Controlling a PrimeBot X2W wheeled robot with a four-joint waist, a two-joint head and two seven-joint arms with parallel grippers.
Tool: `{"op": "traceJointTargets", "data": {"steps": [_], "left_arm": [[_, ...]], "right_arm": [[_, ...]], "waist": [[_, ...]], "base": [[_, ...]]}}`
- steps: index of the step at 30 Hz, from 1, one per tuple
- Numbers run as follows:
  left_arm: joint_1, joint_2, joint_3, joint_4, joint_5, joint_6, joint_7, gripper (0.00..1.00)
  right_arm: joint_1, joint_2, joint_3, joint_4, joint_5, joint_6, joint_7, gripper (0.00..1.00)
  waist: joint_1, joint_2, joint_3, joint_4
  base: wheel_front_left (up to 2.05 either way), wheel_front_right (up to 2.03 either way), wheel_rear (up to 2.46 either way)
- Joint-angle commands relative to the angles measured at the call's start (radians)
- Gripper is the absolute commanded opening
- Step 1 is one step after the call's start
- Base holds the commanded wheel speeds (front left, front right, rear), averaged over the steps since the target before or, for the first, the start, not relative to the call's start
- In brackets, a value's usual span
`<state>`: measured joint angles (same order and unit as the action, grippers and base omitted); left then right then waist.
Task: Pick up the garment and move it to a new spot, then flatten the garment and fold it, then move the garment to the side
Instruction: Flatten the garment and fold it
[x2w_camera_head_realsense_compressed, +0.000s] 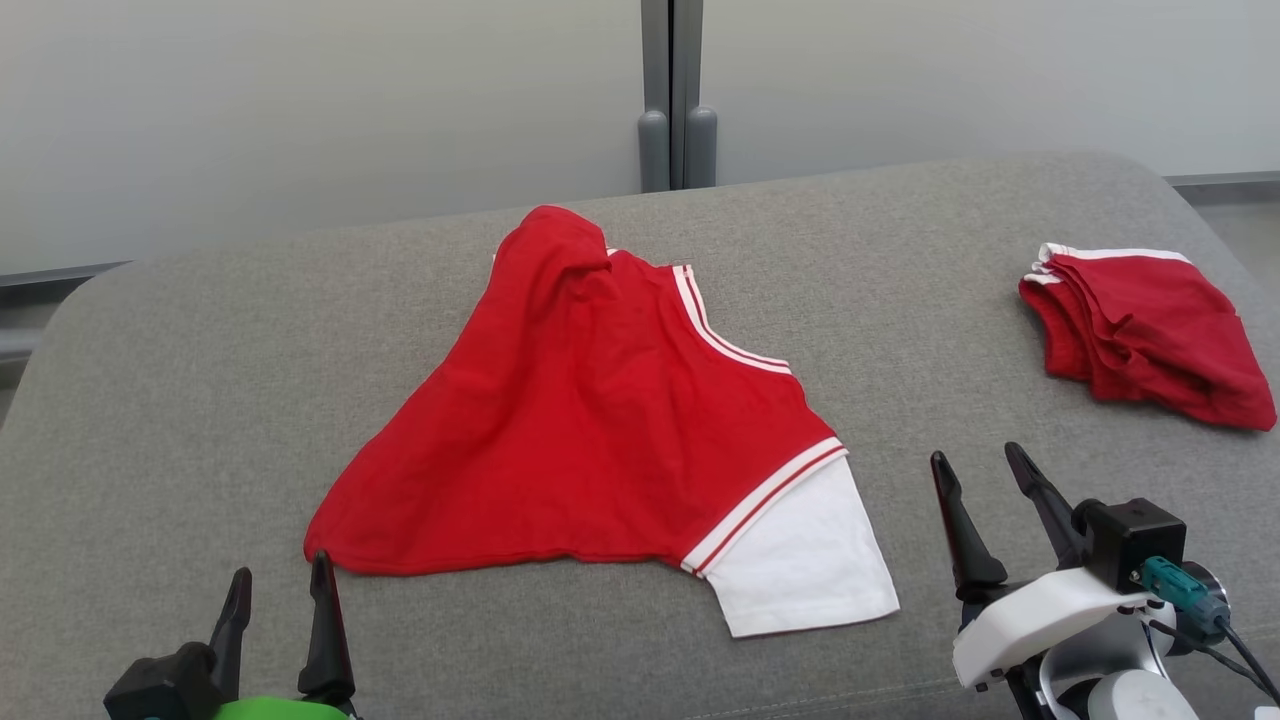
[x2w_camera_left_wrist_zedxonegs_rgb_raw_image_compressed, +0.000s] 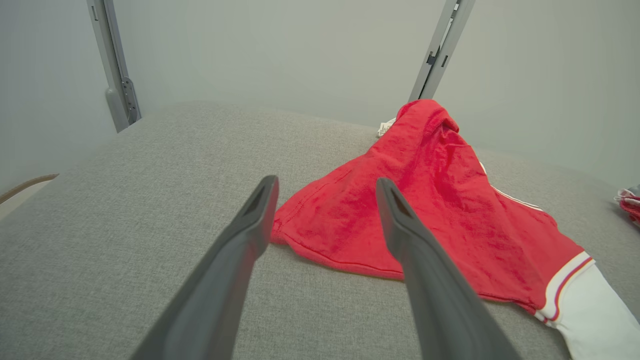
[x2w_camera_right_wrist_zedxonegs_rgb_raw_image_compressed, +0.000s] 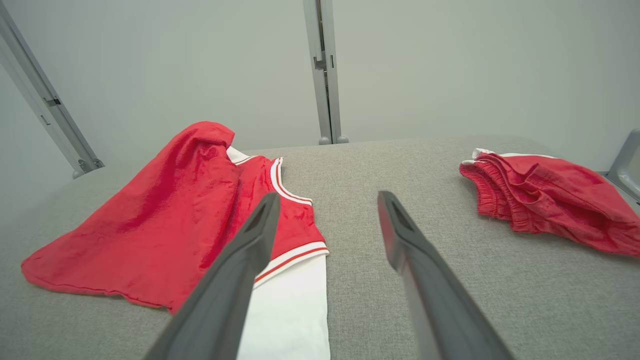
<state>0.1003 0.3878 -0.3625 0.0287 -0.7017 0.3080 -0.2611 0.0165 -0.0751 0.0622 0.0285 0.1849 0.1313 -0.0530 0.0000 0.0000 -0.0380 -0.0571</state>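
garment: red T-shirt with a white sleeve and red-and-white striped trim at the cuff and neckline
state: unfolded and rumpled, not flattened; spread in a rough triangle with soft wrinkles across the red body
pose: lying on the grey padded surface, its far end bunched up into a raised hump; a small white label peeks out beside that hump in the left wrist view
sleeve: flat, pointing toward the near edge of the padded surface, at the garment's right corner
hem corner: the left point lies flat, close to the near edge of the padded surface
place: middle of the padded surface
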Motion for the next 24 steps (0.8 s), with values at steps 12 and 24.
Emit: {"op": "traceJointTargets", "data": {"steps": [12,24], "left_arm": [[0.020,0.016,-0.004,-0.002,-0.009,0.002,0.004,1.00],[0.013,0.006,-0.019,0.019,-0.010,0.013,0.019,1.00]], "right_arm": [[0.005,-0.008,0.011,0.004,0.016,-0.001,0.006,1.00],[0.029,0.009,-0.018,0.090,0.071,-0.001,0.068,1.00]], "waist": [[0.0000,0.0000,-0.002,0.003],[0.0000,0.0000,0.005,0.006]], "base": [[0.00,0.00,0.00],[0.00,0.00,0.00]]}}
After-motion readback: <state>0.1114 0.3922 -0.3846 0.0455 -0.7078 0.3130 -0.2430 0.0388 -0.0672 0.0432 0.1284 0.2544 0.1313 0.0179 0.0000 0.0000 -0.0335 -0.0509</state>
